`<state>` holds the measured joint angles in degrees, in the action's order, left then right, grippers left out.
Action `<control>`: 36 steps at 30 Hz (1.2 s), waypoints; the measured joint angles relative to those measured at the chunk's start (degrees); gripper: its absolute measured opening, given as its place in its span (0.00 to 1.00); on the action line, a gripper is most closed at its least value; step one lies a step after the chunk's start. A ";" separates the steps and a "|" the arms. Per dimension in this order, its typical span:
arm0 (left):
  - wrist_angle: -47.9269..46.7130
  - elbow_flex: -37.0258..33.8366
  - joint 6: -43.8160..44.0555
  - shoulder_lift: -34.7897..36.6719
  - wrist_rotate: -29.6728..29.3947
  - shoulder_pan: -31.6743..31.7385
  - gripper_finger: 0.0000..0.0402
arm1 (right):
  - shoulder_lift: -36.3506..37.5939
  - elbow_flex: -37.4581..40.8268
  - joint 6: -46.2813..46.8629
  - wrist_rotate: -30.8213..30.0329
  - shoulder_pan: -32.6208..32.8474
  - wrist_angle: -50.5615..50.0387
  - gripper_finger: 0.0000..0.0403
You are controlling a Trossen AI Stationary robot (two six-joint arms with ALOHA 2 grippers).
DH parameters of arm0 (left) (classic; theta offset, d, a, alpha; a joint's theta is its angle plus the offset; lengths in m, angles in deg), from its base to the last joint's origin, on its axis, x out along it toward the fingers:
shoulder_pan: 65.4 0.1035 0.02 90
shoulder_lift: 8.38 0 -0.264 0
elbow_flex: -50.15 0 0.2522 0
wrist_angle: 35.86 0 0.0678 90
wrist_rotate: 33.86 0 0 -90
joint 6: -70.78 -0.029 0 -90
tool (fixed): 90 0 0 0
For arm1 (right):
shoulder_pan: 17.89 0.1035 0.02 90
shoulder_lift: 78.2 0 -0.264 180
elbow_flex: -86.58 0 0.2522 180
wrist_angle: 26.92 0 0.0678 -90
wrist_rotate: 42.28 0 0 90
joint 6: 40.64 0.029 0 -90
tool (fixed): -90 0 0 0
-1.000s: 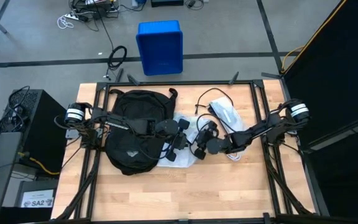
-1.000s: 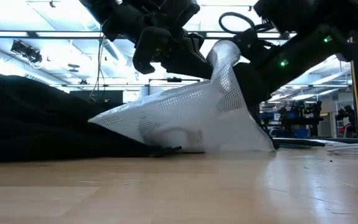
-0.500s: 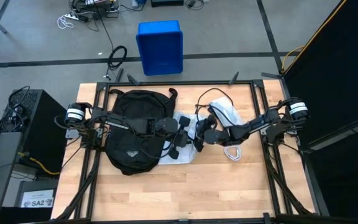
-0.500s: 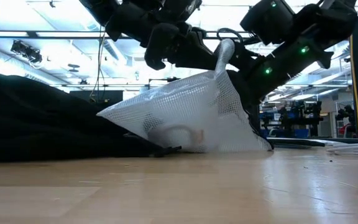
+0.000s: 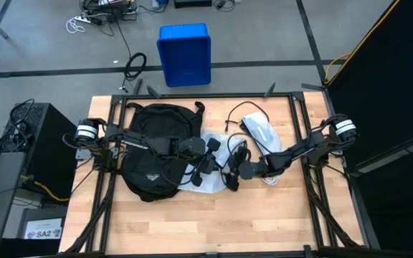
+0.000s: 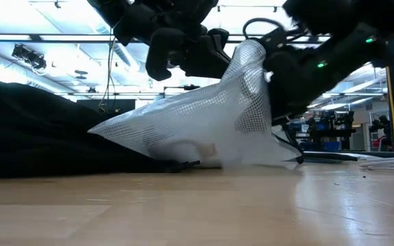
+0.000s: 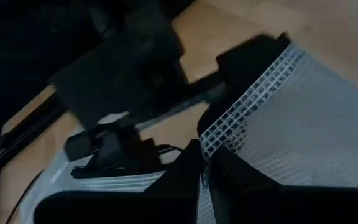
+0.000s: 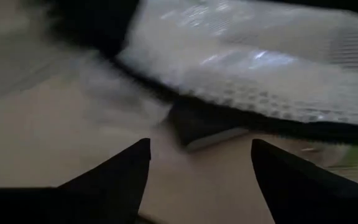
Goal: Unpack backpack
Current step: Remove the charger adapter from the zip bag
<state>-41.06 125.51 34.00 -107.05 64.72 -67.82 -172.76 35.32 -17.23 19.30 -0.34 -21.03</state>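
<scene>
High view: backpack (image 5: 156,152) left of centre, white mesh pouch (image 5: 214,154) just right of it. Left gripper (image 5: 201,172) pinched shut on the pouch's mesh. Right gripper (image 5: 230,174) spread wide, empty. Best to regrip low, then pull clear.

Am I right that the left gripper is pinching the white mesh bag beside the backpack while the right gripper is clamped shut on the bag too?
Not quite. The left gripper is indeed shut on the white mesh bag beside the backpack, but the right gripper is open: the right wrist view shows its two fingers spread apart over bare table, with the bag ahead of them and nothing between them.
</scene>
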 joint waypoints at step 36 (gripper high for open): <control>20.61 -22.79 11.88 10.23 15.80 15.93 0.00 | 0.04 -0.04 10.55 -1.37 8.65 -3.89 0.56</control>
<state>-20.45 102.72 45.88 -96.82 80.52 -51.89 -172.72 35.28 -6.68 17.93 8.31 -24.92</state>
